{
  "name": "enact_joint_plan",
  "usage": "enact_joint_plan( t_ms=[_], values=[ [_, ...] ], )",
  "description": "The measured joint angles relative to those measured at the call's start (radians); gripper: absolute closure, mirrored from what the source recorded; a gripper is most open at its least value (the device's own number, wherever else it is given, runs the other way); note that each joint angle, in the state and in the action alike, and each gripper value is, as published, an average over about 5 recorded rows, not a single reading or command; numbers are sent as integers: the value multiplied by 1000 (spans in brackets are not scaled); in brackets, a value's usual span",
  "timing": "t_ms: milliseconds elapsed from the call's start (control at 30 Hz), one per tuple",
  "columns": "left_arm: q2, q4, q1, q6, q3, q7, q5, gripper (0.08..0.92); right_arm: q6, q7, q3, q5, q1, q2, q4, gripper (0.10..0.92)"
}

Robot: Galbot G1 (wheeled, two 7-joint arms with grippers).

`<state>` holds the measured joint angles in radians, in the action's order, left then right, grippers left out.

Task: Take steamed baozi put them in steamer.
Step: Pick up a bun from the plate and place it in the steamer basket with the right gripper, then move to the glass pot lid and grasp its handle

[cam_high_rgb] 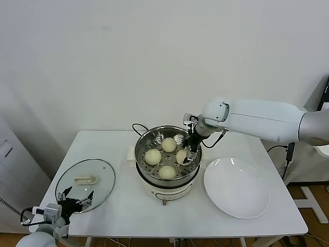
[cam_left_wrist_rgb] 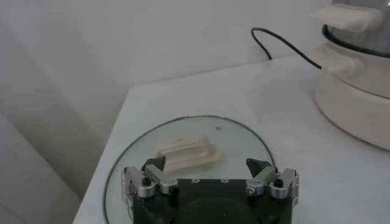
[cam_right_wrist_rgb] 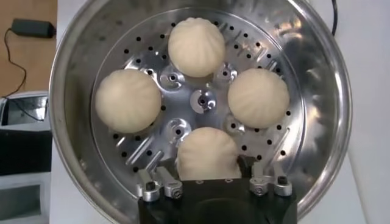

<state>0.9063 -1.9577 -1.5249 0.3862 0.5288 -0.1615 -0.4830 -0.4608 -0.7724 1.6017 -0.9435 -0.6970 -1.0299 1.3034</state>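
Observation:
Several pale baozi lie on the perforated tray of the steel steamer [cam_high_rgb: 141,146] in the middle of the table. In the right wrist view three sit apart [cam_right_wrist_rgb: 196,45] [cam_right_wrist_rgb: 128,100] [cam_right_wrist_rgb: 258,97], and one more baozi [cam_right_wrist_rgb: 207,152] rests on the tray between my right gripper's fingers. My right gripper [cam_right_wrist_rgb: 207,164] reaches down into the pot [cam_high_rgb: 191,154] on its right side, open, with a finger on either side of that bun. My left gripper [cam_high_rgb: 76,196] hangs open at the table's front left, over the near edge of the glass lid [cam_left_wrist_rgb: 244,137].
A flat white plate [cam_high_rgb: 236,188] lies to the right of the steamer. The round glass lid [cam_high_rgb: 85,184] with its cream handle [cam_left_wrist_rgb: 186,152] lies at the left. A black cord [cam_left_wrist_rgb: 280,42] runs behind the steamer's white base [cam_left_wrist_rgb: 359,91].

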Motion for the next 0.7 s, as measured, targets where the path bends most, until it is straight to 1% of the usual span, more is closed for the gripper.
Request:
enact_joint_plan(
  t_ms=[100,200,300,500,700],
  values=[
    [4,-3,1,0,4,0,-1,177,2,-4,-33,-2,0,24,6,207],
    [7,-5,4,0,9,0,-3,177,11,5,-85,-9,8,64,15,203],
    [8,-7,8,-1,15,0,-5,177,32,43,-161,-20,32,119,25,203],
    [12,-18,22,-3,25,1,-27,177,127,220,-386,-37,163,252,59,203],
    [17,-26,46,-6,34,5,-53,177,257,424,-704,-28,427,361,121,203]
  ],
)
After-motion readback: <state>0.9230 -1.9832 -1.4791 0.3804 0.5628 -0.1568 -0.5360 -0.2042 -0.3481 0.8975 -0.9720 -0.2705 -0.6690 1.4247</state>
